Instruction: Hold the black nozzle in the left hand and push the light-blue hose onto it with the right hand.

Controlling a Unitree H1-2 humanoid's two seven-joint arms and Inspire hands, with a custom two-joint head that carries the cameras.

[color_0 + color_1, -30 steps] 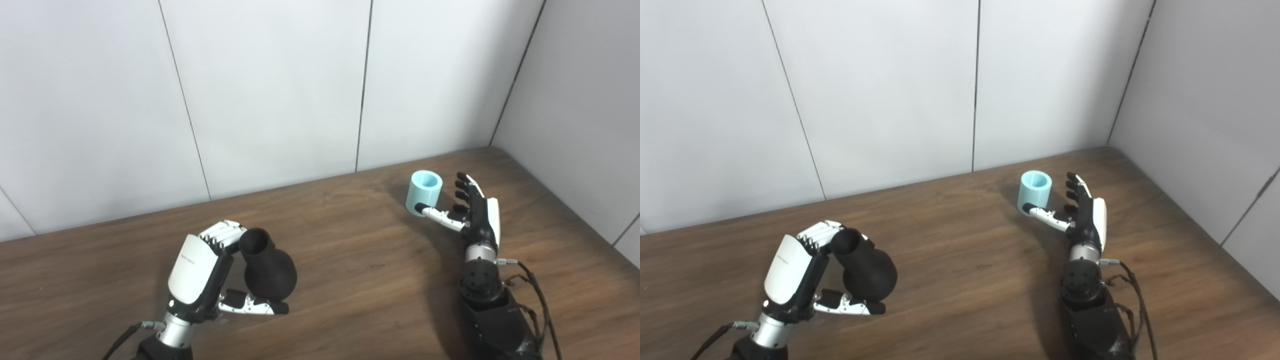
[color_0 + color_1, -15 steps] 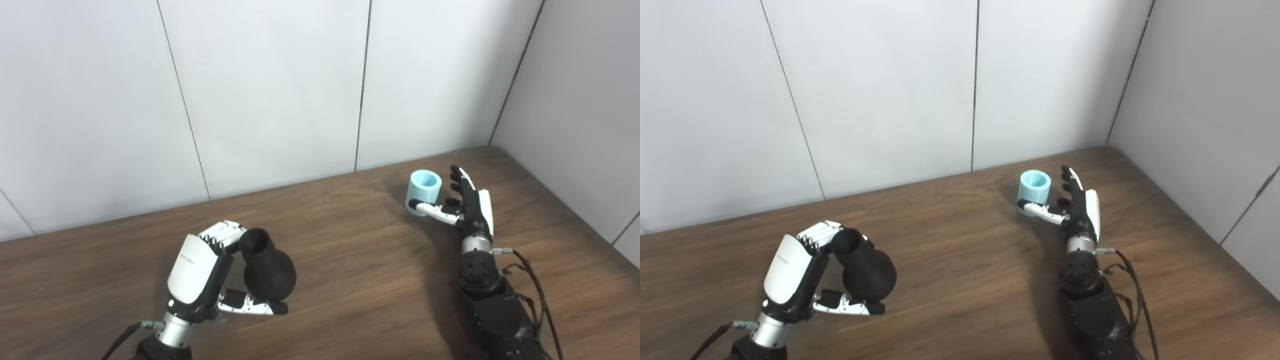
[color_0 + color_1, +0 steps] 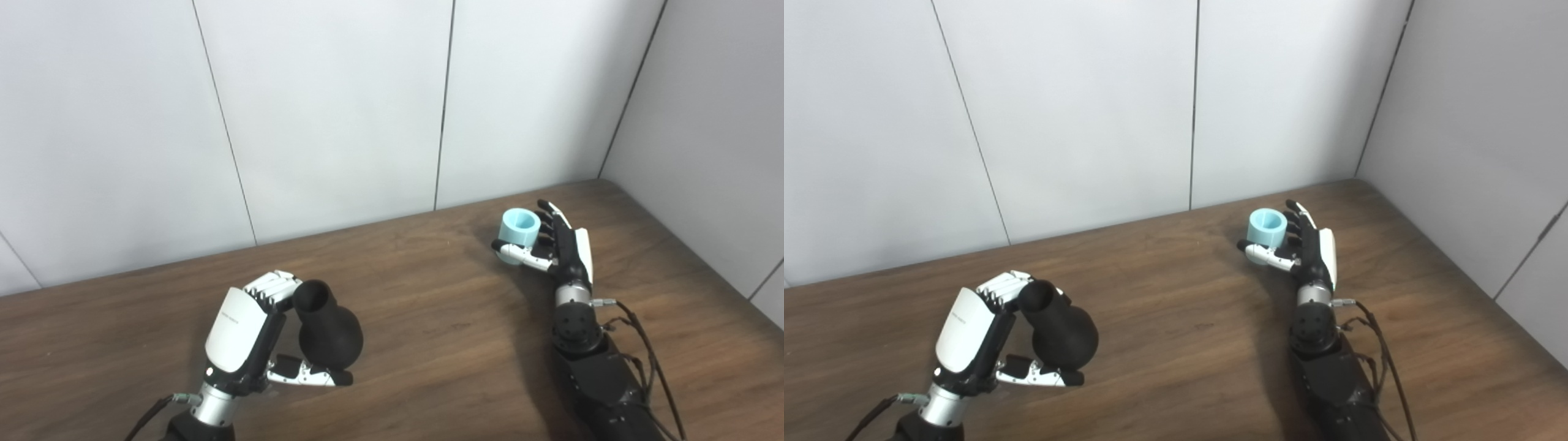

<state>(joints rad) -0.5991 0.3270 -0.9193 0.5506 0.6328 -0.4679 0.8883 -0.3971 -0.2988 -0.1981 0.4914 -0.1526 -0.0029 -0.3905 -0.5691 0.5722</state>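
The black nozzle [image 3: 327, 331] sat gripped in the left hand [image 3: 245, 334], fingers and thumb closed around it, mouth tilted up. Well to its right, the light-blue hose [image 3: 518, 228] stood upright on the table [image 3: 429, 331]. The right hand [image 3: 560, 248] cupped the hose, fingers spread behind, thumb across its front, not clearly clamped.

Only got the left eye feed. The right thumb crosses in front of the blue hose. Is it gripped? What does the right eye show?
Observer: In the right eye view the right hand brackets the light-blue hose, with the thumb low across its front and the fingers against its right side. They look barely curled, so I cannot confirm a grip.
Operator: Hose off the table?
Observer: Cannot tell. The thumb hides its base here too. It stands upright, open end up.
Operator: Left side?
Observer: The left hand is shut on the black nozzle, thumb under the bulb, mouth tilted up and left.
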